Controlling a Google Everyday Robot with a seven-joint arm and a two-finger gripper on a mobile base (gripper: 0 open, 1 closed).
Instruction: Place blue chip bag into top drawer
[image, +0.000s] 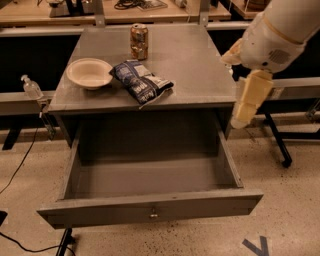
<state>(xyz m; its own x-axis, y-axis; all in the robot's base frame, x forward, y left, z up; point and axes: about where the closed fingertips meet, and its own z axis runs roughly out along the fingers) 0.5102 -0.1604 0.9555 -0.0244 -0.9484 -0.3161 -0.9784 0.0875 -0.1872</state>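
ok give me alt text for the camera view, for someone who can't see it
A blue chip bag lies on a grey table beside a pale bowl and a drink can, above the top drawer, which is pulled open and empty. The robot's gripper hangs off the table's edge at picture right, apart from the bag.

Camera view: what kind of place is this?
Probably a robotics lab or workshop: speckled hard floor with a blue tape mark, cable-strewn workbenches behind, a grey cabinet with its top drawer open. The gripper hangs beside the cabinet's right edge.
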